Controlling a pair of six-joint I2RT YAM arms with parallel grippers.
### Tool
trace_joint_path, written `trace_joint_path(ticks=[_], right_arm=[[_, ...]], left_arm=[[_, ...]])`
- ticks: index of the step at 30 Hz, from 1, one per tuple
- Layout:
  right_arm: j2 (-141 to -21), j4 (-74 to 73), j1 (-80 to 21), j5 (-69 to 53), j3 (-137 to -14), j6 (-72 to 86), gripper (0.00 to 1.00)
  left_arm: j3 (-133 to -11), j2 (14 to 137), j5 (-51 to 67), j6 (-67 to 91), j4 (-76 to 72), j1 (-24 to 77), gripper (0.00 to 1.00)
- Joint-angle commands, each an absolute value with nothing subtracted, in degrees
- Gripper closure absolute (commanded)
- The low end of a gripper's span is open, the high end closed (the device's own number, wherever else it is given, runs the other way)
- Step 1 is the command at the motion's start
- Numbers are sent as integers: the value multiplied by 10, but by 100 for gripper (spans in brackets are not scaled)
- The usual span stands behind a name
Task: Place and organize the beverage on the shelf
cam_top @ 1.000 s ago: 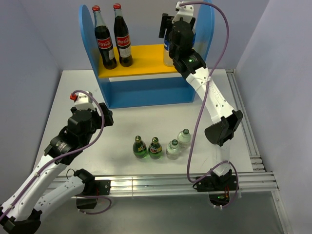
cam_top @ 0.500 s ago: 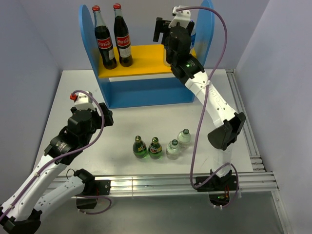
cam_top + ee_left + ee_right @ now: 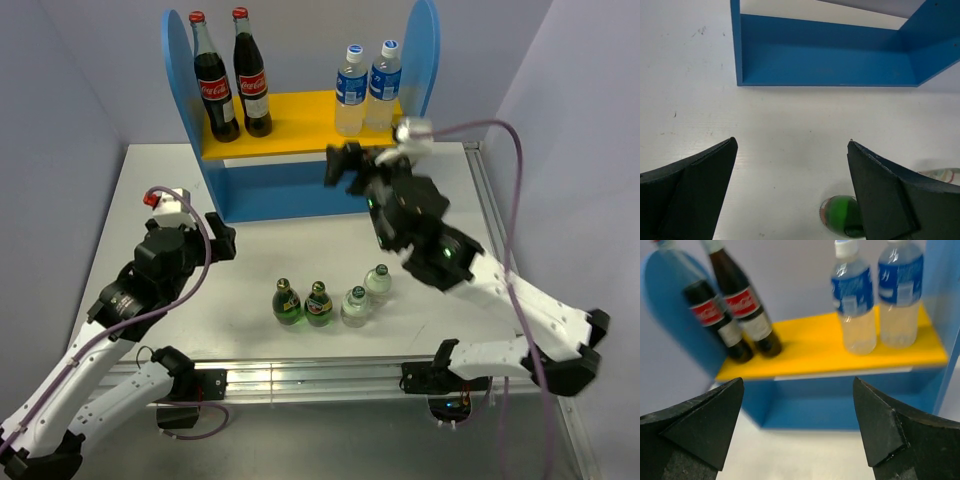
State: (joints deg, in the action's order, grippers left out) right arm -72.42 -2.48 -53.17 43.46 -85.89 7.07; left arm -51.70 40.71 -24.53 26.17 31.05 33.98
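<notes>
While checking from above, noted water bottles (image 3: 350,85) upright on yellow board of shelf (image 3: 300,190), right of cola bottles (image 3: 218,90). Logged green bottles (image 3: 287,303) and pale-capped bottles (image 3: 356,305) in row on counter (image 3: 300,250). Found left end effector (image 3: 791,142) and right end effector (image 3: 798,380) released, empty.

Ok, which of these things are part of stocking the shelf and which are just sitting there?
Part of the job: shelf, two cola bottles, two water bottles, two green bottles, two pale-capped bottles.
Just sitting there: none of them.
</notes>
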Motion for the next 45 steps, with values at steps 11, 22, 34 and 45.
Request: trace_joint_path(ticks=[11, 22, 34, 45], right_arm=[[-492, -249, -739, 601, -533, 420, 5], [-403, -407, -799, 625, -465, 534, 6], [-327, -436, -802, 627, -422, 540, 6], [-301, -459, -801, 629, -404, 556, 7]], left_arm=[[-591, 477, -570, 427, 391, 709, 4], [-648, 687, -744, 999, 786, 1013, 1], [-554, 730, -745, 952, 638, 964, 1], [-413, 657, -701, 614, 229, 867, 1]])
